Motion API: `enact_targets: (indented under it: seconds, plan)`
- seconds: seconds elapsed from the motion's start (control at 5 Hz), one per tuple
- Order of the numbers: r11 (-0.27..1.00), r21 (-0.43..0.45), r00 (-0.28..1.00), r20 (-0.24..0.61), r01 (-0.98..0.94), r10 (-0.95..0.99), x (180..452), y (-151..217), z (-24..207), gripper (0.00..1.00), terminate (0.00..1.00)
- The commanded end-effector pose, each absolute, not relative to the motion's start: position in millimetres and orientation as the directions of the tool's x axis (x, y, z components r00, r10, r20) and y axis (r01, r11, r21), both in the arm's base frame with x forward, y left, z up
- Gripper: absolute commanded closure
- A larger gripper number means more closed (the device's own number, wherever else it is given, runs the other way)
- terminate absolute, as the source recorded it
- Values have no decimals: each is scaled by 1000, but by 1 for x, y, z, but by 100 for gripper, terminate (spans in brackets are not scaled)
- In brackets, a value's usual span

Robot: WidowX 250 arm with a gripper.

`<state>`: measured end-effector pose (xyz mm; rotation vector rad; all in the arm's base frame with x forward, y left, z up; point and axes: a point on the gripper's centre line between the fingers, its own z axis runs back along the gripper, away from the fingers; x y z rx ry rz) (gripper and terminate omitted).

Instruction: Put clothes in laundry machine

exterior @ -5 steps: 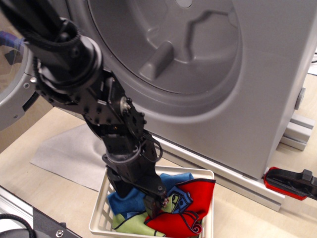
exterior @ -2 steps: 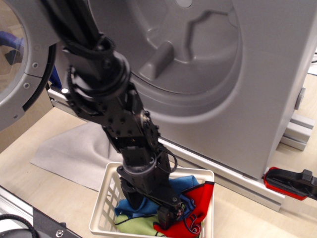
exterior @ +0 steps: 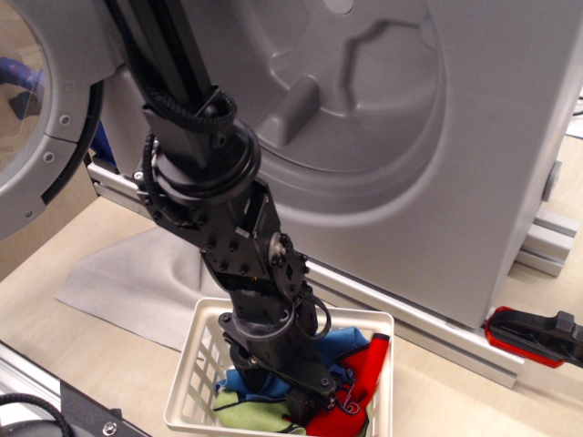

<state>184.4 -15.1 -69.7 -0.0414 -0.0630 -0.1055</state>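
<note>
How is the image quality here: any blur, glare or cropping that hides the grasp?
In observation.image: even, soft light and no harsh glare; the laundry machine and basket look sharp; the gripper sits at the bottom edge, dark against the red cloth, so its jaws cannot be read; the door window is cropped at left.

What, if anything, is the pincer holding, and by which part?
It cannot be told. The pincer is down in the basket, buried among the red cloth and blue cloth; its jaws are hidden.
</note>
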Motion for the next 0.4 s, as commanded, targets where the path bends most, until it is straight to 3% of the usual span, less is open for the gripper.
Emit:
enact_targets:
  seconds: [0.0,0.2]
  plan:
    - [990,4,980,146,140,-139,185,-11,-41,100,0]
    - [990,8,974,178,138,-137,185,-10,-24,100,0]
